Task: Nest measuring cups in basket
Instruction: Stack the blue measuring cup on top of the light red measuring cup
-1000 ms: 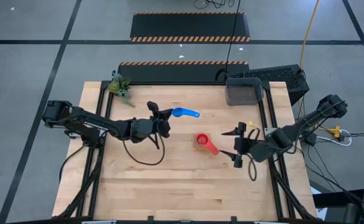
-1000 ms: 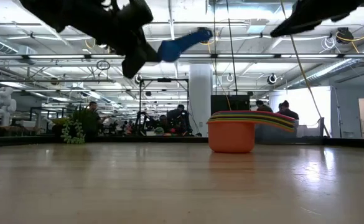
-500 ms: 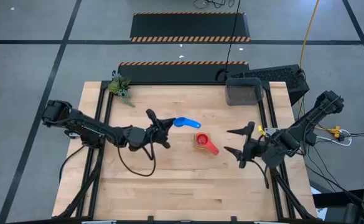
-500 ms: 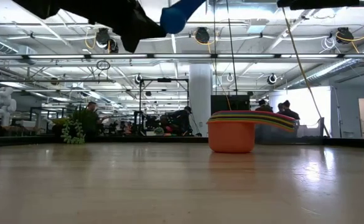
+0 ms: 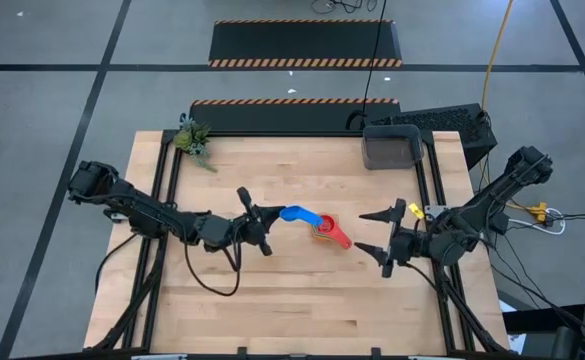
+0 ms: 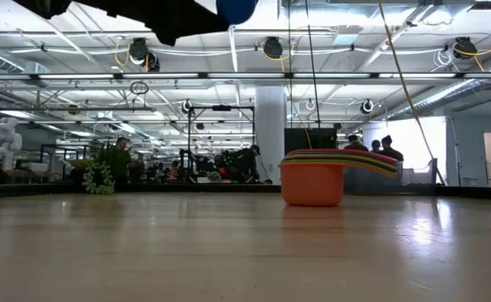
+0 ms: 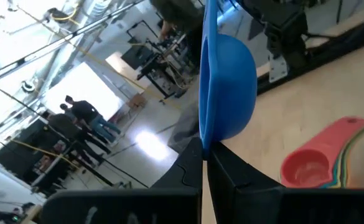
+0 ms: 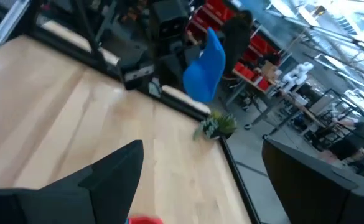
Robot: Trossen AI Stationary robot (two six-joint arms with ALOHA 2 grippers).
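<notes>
My left gripper [image 5: 266, 217] hangs over the middle of the table, shut on a blue measuring cup [image 5: 296, 213] whose handle points toward the stack. The other measuring cups sit nested in a stack [image 5: 329, 230] on the table, red on top and orange outermost [image 6: 311, 186]. Right of the stack, my right gripper [image 5: 364, 232] is raised and open, its fingers pointing at the stack with nothing between them. The dark grey basket [image 5: 392, 149] stands at the far right of the table. My left gripper pinches the blue cup's bowl rim [image 7: 203, 138] between its two fingers, on the side away from the handle. The fingers come level from the table's left. The cup is lifted clear of the table, beside and above the stack.
A small green plant [image 5: 194, 138] lies at the far left corner. A black box [image 5: 440, 122] sits behind the basket, off the table's far right. Bare wood stretches along the near half of the table. People stand far off in the room behind.
My left gripper has carried the blue cup toward the table's near edge, up to the stack, and has risen and rolled a little. My right gripper has risen slightly and turned at the wrist, staying open.
</notes>
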